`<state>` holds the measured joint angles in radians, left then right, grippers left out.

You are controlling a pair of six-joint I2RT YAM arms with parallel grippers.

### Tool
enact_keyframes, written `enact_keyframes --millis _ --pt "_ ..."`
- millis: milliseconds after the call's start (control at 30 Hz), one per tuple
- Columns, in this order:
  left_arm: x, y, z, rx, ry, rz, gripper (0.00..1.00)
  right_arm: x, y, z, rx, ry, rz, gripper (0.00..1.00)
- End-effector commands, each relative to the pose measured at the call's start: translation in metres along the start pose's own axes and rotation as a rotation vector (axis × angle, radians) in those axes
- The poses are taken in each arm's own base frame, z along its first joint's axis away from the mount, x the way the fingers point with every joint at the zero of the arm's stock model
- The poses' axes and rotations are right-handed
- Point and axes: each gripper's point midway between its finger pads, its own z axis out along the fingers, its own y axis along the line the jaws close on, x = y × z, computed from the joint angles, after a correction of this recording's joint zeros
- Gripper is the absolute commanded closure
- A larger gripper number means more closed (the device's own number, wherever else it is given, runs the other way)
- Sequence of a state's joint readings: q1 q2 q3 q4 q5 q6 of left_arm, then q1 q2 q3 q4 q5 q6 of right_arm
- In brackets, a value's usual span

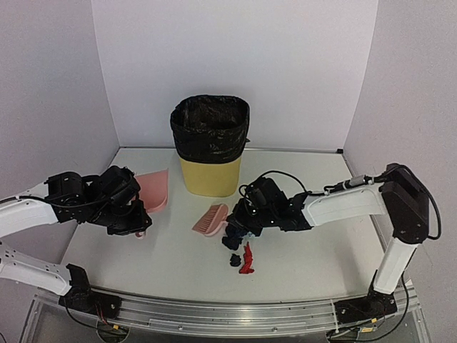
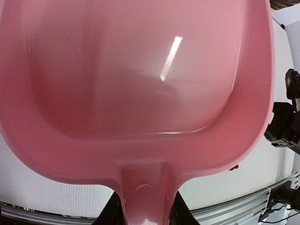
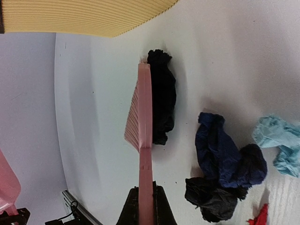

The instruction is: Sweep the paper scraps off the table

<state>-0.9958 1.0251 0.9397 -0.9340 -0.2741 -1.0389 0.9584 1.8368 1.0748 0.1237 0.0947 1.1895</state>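
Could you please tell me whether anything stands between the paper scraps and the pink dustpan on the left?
Only the brush itself: its head lies on the dustpan side of the paper scraps, with a dark wad beside its back. Between brush and dustpan only white table shows.

Top pic: bright, even light from above. Walls (image 1: 235, 57) look a bit purple. Soft, faint shadows on the table (image 1: 307, 257) by the bin (image 1: 210, 146). Rail (image 1: 235, 314) shines a little. Left wrist pic: dustpan (image 2: 93, 84) v. close & a bit blurry, w/ a white glare streak in the middle. Right wrist pic: brush (image 3: 145, 140) & scraps (image 3: 225, 154) sharp, w/ soft grey shadows; bin edge bends at the top.
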Motion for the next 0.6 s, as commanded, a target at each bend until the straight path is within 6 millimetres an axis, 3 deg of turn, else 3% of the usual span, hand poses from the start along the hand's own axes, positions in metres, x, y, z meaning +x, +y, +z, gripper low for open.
enact_keyframes --millis 0,167,300,367,567 --pt "-0.002 -0.024 0.009 0.069 0.010 0.058 1.00 -0.009 -0.038 -0.040 0.127 -0.066 0.055 1.00" --pt "0.004 -0.042 0.028 0.093 0.054 0.121 1.00 -0.005 -0.063 -0.070 0.160 -0.072 0.063 1.00" --pt "0.011 -0.062 0.046 0.133 0.094 0.170 1.00 -0.004 -0.063 -0.090 0.126 -0.074 0.048 1.00" --pt "0.013 -0.068 0.054 0.130 0.111 0.187 1.00 -0.008 -0.051 -0.102 0.084 -0.081 0.012 1.00" --pt "0.025 -0.077 0.072 0.120 0.187 0.241 1.00 -0.021 0.012 -0.144 -0.098 -0.103 -0.193 1.00"
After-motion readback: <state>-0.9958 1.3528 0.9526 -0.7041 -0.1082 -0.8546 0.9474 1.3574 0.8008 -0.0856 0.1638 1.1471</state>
